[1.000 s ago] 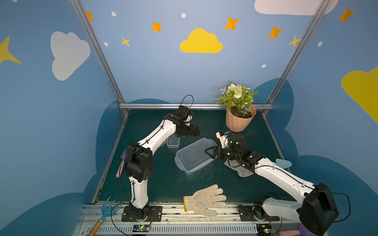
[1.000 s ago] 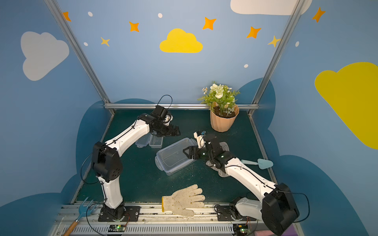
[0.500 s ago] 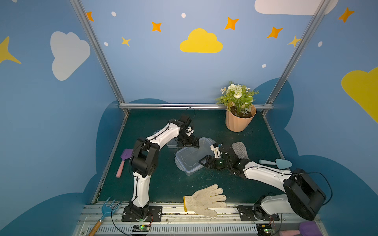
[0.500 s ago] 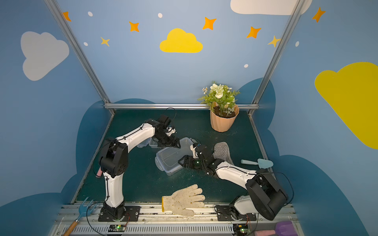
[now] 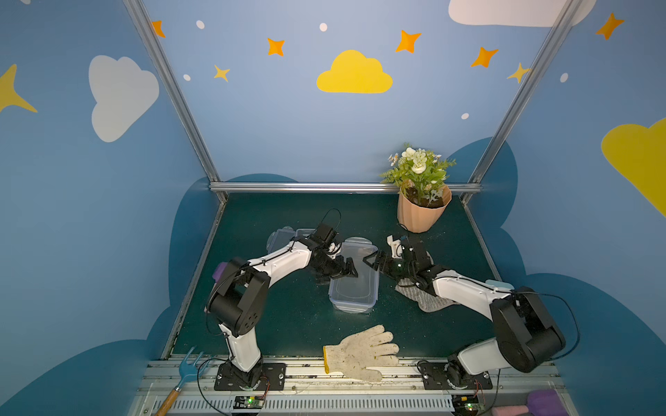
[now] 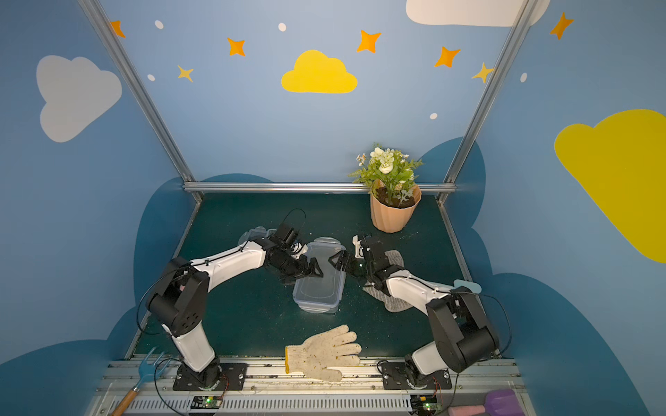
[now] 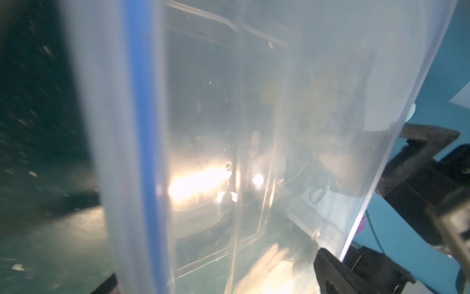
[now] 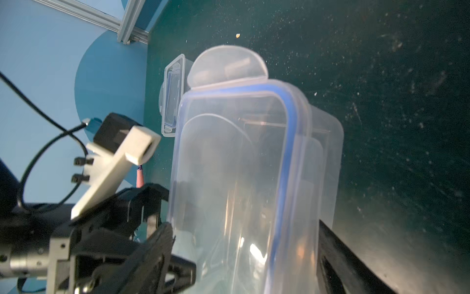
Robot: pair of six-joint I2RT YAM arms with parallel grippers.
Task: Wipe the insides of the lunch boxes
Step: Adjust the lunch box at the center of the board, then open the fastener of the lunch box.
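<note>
large lunch box (image 5: 355, 288) at centre of green mat (image 5: 288, 324), 2 claws at its far end. right gripper (image 5: 371, 260) wide, box between both fingers (image 8: 162, 241). left gripper (image 5: 351, 268) fully spread, box's clear edge passing between its fingers. small lunch box (image 5: 284, 237) behind left arm (image 5: 281, 261), apart from large one.

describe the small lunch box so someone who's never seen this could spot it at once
On the dark green table, look toward the back, just behind the left arm. The small lunch box is a clear plastic rectangle partly hidden by that arm. It is smaller than the large lunch box mid-table, and see-through, unlike the peach flower pot.
</note>
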